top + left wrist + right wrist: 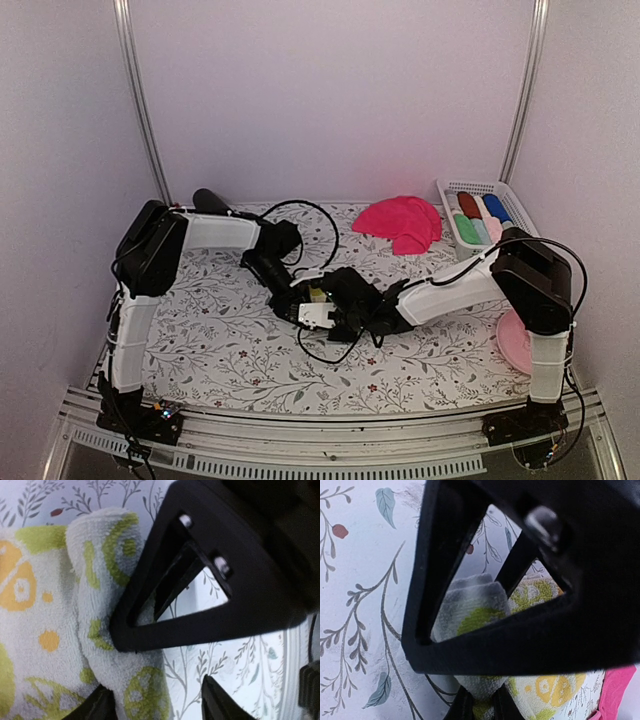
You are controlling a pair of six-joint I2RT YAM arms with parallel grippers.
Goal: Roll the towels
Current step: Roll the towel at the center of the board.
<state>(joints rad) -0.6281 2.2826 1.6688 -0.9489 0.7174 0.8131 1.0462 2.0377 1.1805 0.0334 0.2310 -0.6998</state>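
Observation:
A pale towel (318, 314) printed with yellow and green shapes lies at the table's middle, between both grippers. In the left wrist view one edge of this towel (95, 610) is rolled into a thick fold. My left gripper (157, 705) stands open around the fold's near end, its right fingertip clear of the cloth. My right gripper (484, 707) is shut, pinching the rolled fold of the towel (475, 605). Each wrist view is half blocked by the other gripper's black finger. A hot pink towel (400, 222) lies crumpled at the back.
A white basket (500, 190) at the back right holds several rolled towels in red, blue, green and pale colours. A black cylinder (210, 200) lies at the back left. A pink plate (515, 340) sits by the right arm's base. Black cables loop over the middle.

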